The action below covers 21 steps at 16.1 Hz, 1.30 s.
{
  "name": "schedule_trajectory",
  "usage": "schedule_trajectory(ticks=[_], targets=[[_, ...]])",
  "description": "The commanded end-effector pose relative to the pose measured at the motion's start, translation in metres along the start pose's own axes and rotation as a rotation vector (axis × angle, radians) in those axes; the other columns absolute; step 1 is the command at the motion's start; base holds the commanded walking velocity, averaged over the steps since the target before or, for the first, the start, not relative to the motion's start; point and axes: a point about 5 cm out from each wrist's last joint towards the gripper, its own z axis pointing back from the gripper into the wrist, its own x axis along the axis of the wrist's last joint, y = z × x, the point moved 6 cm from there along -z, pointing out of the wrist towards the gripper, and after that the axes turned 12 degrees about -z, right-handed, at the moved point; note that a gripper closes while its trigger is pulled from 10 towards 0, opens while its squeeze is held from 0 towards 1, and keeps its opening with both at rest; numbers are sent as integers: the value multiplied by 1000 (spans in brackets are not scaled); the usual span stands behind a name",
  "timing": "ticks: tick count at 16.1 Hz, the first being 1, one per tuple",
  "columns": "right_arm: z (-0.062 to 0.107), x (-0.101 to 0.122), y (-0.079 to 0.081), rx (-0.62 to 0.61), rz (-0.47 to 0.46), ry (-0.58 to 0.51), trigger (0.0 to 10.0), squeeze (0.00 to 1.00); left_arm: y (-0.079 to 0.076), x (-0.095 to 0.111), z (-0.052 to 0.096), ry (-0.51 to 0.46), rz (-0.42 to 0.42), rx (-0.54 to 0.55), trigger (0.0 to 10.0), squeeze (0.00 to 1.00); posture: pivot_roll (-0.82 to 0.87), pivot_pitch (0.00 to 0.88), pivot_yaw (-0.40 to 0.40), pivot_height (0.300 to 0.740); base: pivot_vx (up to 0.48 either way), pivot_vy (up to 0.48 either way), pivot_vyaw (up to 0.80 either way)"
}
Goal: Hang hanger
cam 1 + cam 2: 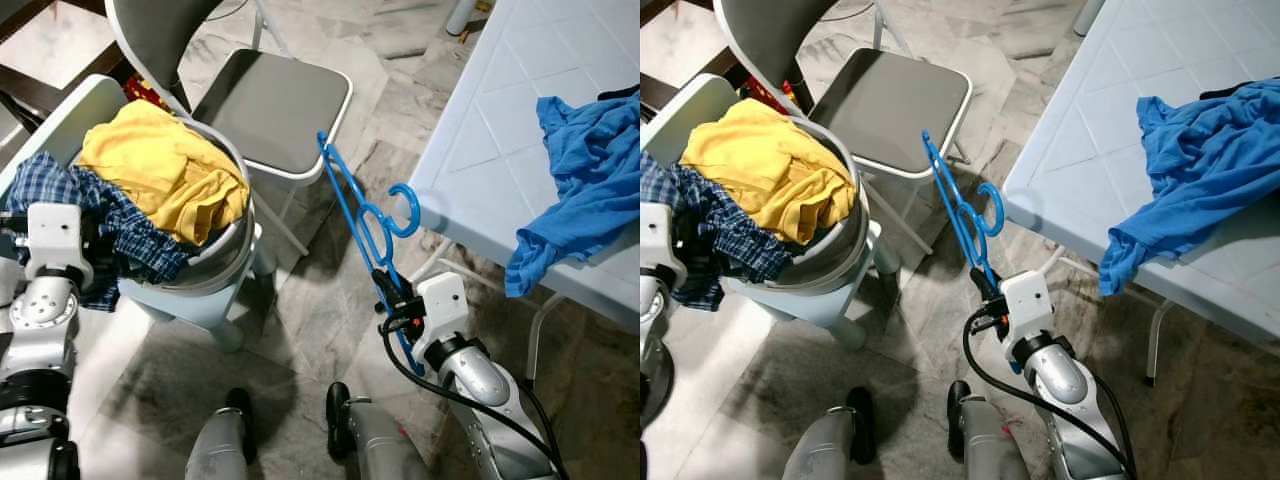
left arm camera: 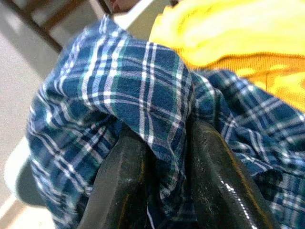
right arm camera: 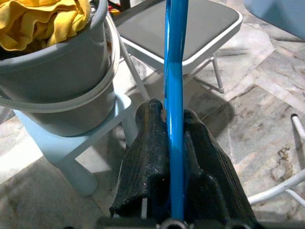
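Observation:
A blue plastic hanger (image 1: 362, 207) stands tilted in the air between the chair and the white table, its hook (image 1: 405, 208) near the table's corner. My right gripper (image 1: 392, 290) is shut on the hanger's lower bar; in the right wrist view the black fingers (image 3: 155, 148) clamp the blue bar (image 3: 174, 95). My left gripper (image 2: 167, 157) is shut on a blue plaid shirt (image 1: 120, 225) that spills over the rim of a grey bucket (image 1: 215, 262). A yellow garment (image 1: 165, 170) fills the bucket's top.
The bucket sits on a pale stool (image 1: 190, 305). A grey folding chair (image 1: 275, 105) stands behind it. The white table (image 1: 500, 130) at right carries a blue garment (image 1: 580, 170) that hangs over its edge. Marble floor (image 1: 310, 320) lies between them.

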Motion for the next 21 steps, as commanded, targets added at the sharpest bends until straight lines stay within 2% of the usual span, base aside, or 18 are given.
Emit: schedule_trajectory(ticks=[1,3,4,7,8,9,10,11,12,13,14,16,19,20,21], targets=[[4,-2,-3,-13,7,9,10000,0,7,0,2,-17,-90,17,10000,1000,-197,364,-56,740,0,0,0],[2,-1,-4,-20,6,2,10000,0,32,5,8,-45,-227,150,10000,1000,-186,360,-49,740,0,0,0],[0,-1,-3,-19,4,0,10000,0,36,-2,11,-19,-263,176,10000,1000,-179,358,-49,740,0,0,0],[-2,-1,1,-7,-1,-2,10000,0,36,-23,14,59,-244,137,10000,1000,-173,355,-50,740,0,0,0],[-3,-1,1,-6,-1,-1,10000,0,26,-30,13,82,-216,57,10000,1000,-172,353,-52,740,0,0,0],[-3,-1,1,-5,0,0,10000,0,22,-36,13,111,-206,33,10000,1000,-174,352,-54,740,0,0,0],[-3,-1,0,-6,3,0,10000,0,25,-45,16,149,-186,51,588,1000,-177,350,-56,740,0,0,0],[-3,-1,0,-6,4,-1,10000,0,26,-46,16,155,-163,56,0,1000,-181,349,-56,740,0,0,0],[-3,0,-1,-8,6,-1,10000,0,24,-45,16,146,-146,47,0,1000,-182,347,-58,740,0,0,0],[-3,0,-2,-10,8,-2,10000,0,24,-44,15,135,-147,44,0,137,-186,345,-57,740,0,0,0],[-3,0,-2,-12,9,-2,10000,0,23,-44,14,136,-133,38,0,0,-185,343,-56,740,0,0,0],[-3,0,-2,-15,10,-4,10000,0,22,-46,15,142,-80,43,0,0,-187,339,-53,740,0,0,0],[-4,2,-3,-18,10,-9,10000,0,27,-21,8,23,-12,75,0,0,-184,336,-50,740,0,0,0],[-5,2,-4,-21,11,-11,10000,0,29,-6,4,-35,3,90,0,0,-180,335,-49,740,0,0,0],[-6,3,-4,-25,12,-15,10000,0,38,27,-5,-149,42,129,0,0,-179,332,-46,740,0,0,0]])
